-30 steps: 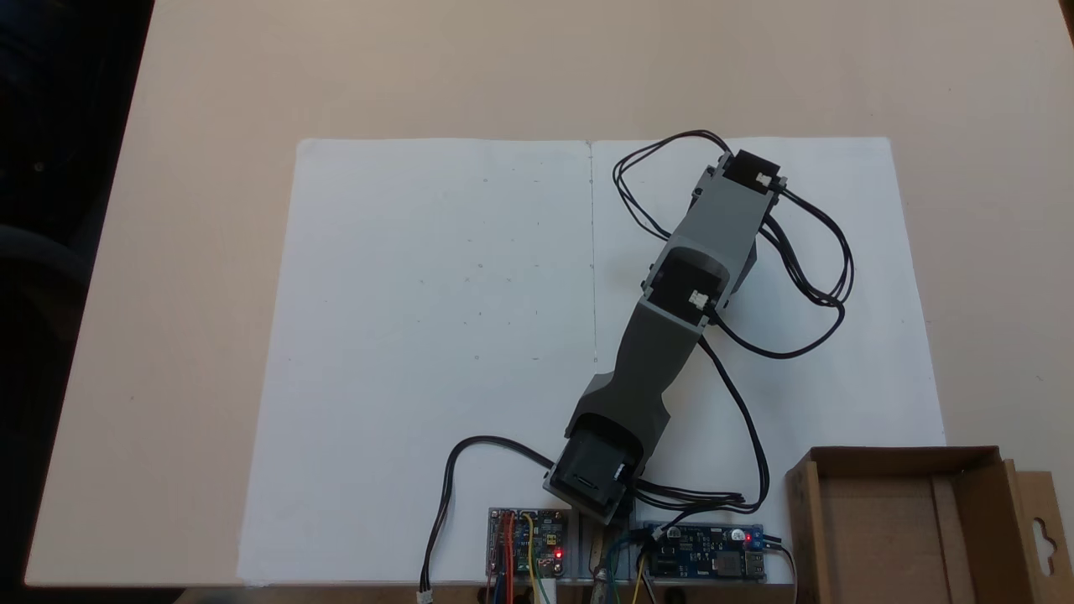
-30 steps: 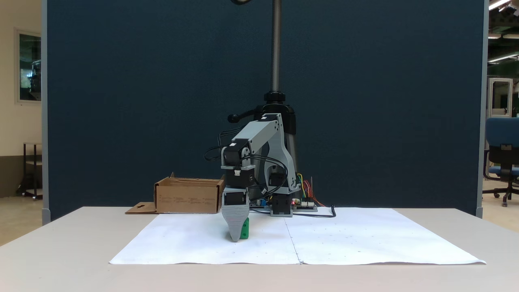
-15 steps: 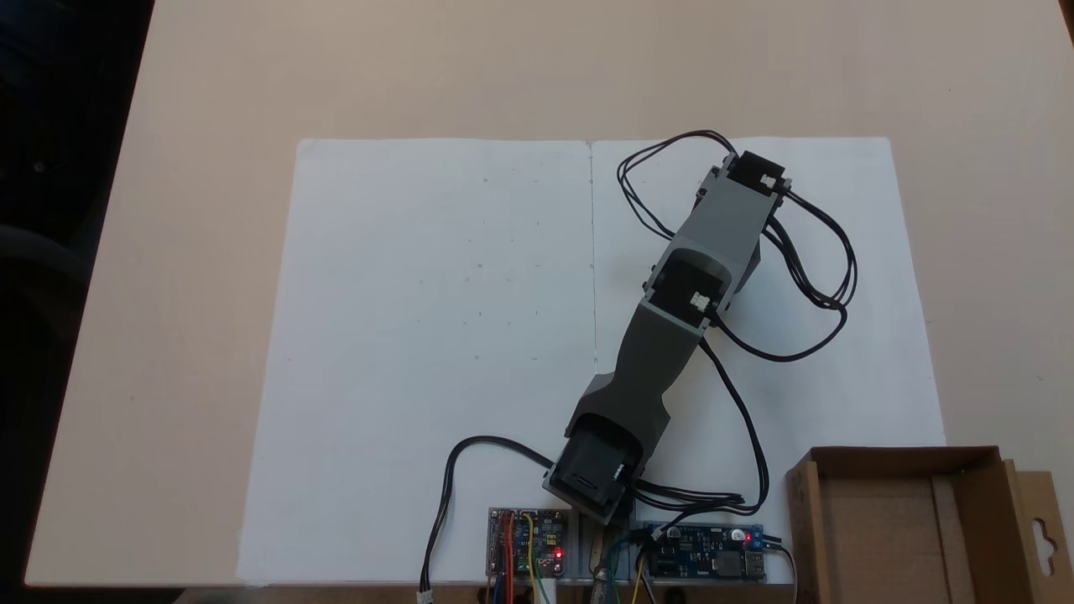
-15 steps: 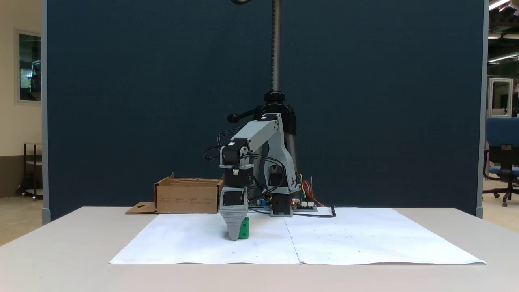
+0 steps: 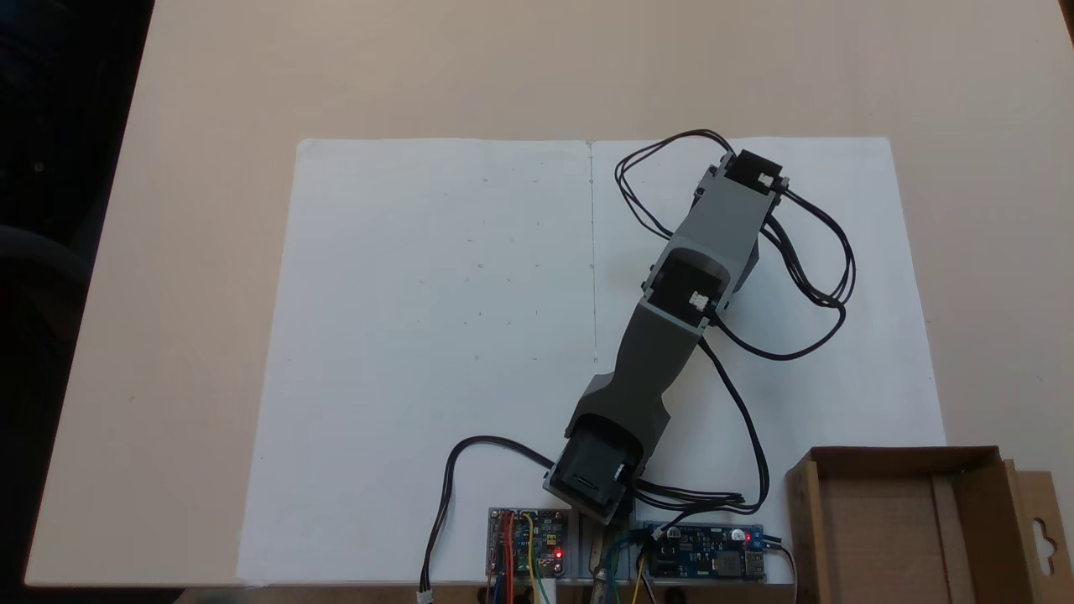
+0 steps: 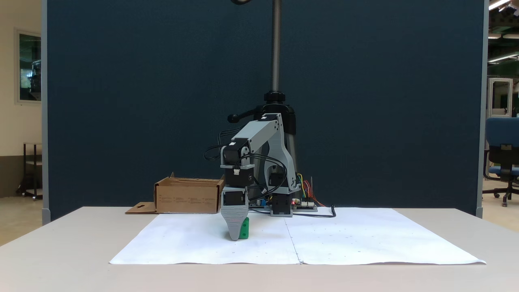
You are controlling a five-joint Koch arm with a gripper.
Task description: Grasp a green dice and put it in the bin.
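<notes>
The green dice (image 6: pixel 244 229) rests on the white paper, left of the paper's centre seam in a fixed view from the front. My gripper (image 6: pixel 235 236) points straight down with its tip at the paper. Its grey front finger covers the left part of the dice. The other jaw lies behind that finger, so the gap cannot be judged. In a fixed view from above, the wrist motor (image 5: pixel 753 174) covers the spot below it. The bin (image 5: pixel 910 524), an open brown cardboard box, stands beside the arm's base (image 6: pixel 188 197).
White paper sheets (image 5: pixel 436 335) cover the middle of the beige table (image 5: pixel 210 101). Circuit boards (image 5: pixel 527 544) and black cables (image 5: pixel 805 260) lie around the arm's base. The bin's flap with a hang-hole (image 5: pixel 1042 537) sticks out at its side.
The wrist wavered very slightly half a second ago and is back where it was. The dice and the gripper tip stand as before.
</notes>
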